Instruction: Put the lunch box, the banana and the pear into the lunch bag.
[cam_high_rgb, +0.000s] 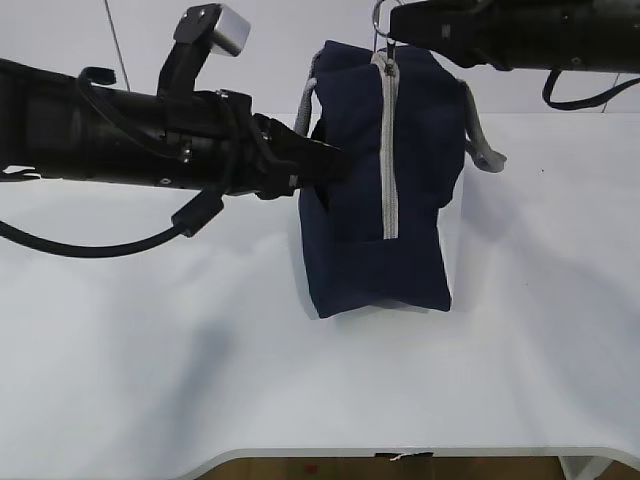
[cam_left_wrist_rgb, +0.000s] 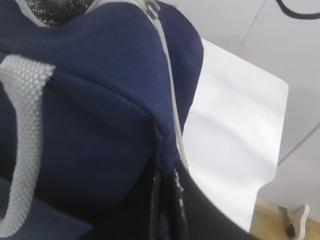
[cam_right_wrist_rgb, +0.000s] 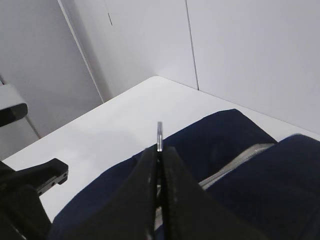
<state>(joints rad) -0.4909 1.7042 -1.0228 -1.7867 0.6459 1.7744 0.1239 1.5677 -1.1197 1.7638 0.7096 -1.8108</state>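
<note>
The navy lunch bag (cam_high_rgb: 400, 200) stands on the white table with its grey zipper (cam_high_rgb: 390, 150) running down the side that faces the exterior view. My left gripper (cam_high_rgb: 335, 165) is shut on a fold of the bag's fabric at its left edge; in the left wrist view the left gripper (cam_left_wrist_rgb: 167, 172) pinches the cloth of the lunch bag (cam_left_wrist_rgb: 100, 125) beside the zipper (cam_left_wrist_rgb: 170, 85). My right gripper (cam_high_rgb: 392, 30) is shut on the metal ring pull (cam_high_rgb: 380, 15) at the top; the right gripper (cam_right_wrist_rgb: 160, 150) holds the ring pull (cam_right_wrist_rgb: 159, 135) upright. The lunch box, banana and pear are out of view.
Grey webbing handles (cam_high_rgb: 485, 145) hang off both sides of the bag, one close to the left wrist camera (cam_left_wrist_rgb: 25, 125). The table's front edge (cam_high_rgb: 400, 452) is near the bottom of the exterior view. Pale walls stand behind the table.
</note>
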